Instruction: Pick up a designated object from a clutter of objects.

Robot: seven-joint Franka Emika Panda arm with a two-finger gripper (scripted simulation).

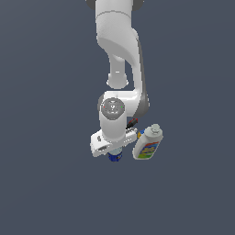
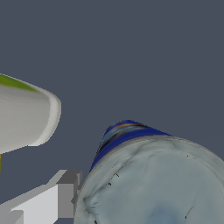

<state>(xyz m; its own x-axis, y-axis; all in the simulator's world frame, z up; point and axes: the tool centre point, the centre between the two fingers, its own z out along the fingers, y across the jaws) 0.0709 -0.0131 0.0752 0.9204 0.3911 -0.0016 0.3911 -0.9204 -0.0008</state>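
Observation:
The blue can (image 1: 114, 156) with a silvery-grey round top peeks out just under my white hand in the exterior view. In the wrist view the can (image 2: 153, 183) fills the lower right of the frame very close up, its blue side showing behind the top. My gripper (image 1: 114, 154) is down around it. One grey fingertip (image 2: 66, 194) lies against the can's side; the other finger is hidden, so I cannot tell if the jaws are closed on it.
A white bottle with a colourful label (image 1: 148, 143) stands just to the exterior view's right of the can, and its end shows in the wrist view (image 2: 26, 116). A red-and-black screwdriver (image 1: 132, 123) lies behind the hand, mostly hidden. The floor is plain dark grey.

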